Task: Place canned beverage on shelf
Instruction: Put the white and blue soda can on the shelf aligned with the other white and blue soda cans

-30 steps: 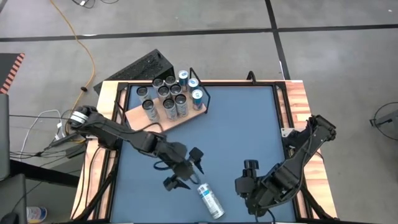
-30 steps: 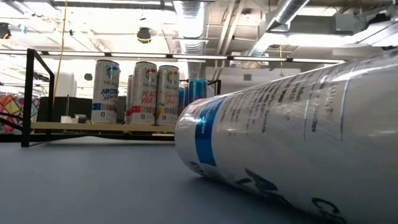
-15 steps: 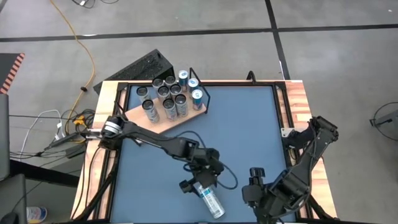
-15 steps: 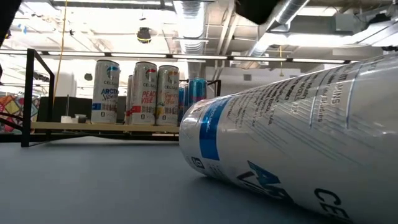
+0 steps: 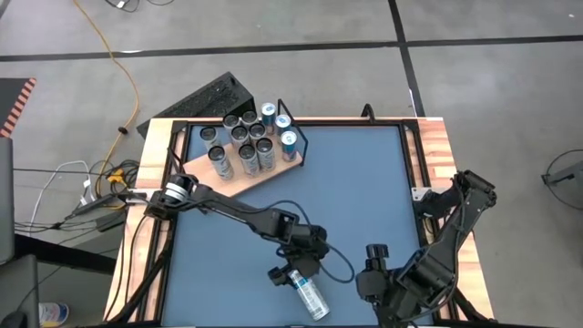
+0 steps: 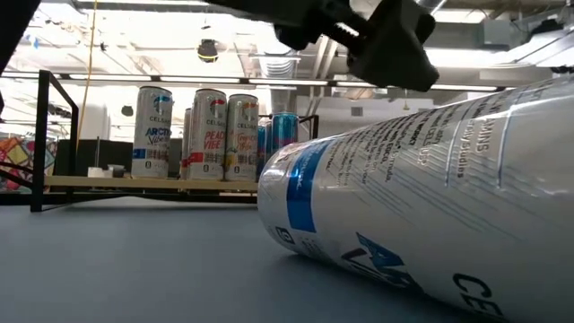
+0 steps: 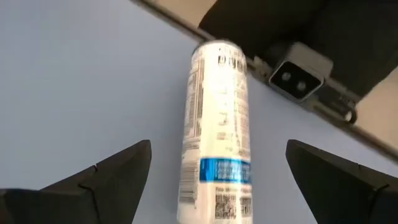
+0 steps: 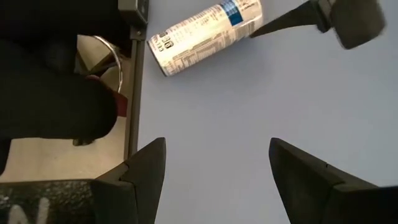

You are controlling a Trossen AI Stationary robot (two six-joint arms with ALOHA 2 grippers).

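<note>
A white canned beverage with a blue band (image 5: 308, 294) lies on its side on the blue tabletop near the front edge, and it fills the right of the low view (image 6: 421, 206). My left gripper (image 5: 290, 273) hangs open over the can's far end. Its two fingers stand on either side of the can (image 7: 217, 124) without touching it. My right gripper (image 5: 372, 266) waits open to the can's right, above bare tabletop (image 8: 217, 142). At the far left, the shelf (image 5: 205, 171), a pale-wood board with a black wire frame (image 5: 301, 137), carries several upright cans (image 6: 208, 133).
A small camera block (image 7: 297, 78) sits on the table's near rail just past the can's near end. Black frame rails and wooden edges (image 5: 442, 155) border the blue top. A black box (image 5: 205, 98) lies on the floor behind the shelf. Blue tabletop lies bare between the shelf and the can.
My left gripper has swung toward the table's near right and come down, tipping further downward, from beside the can to over its far end; it stays open. The can has rolled a little where it lies. My right gripper has shifted slightly toward the near edge.
</note>
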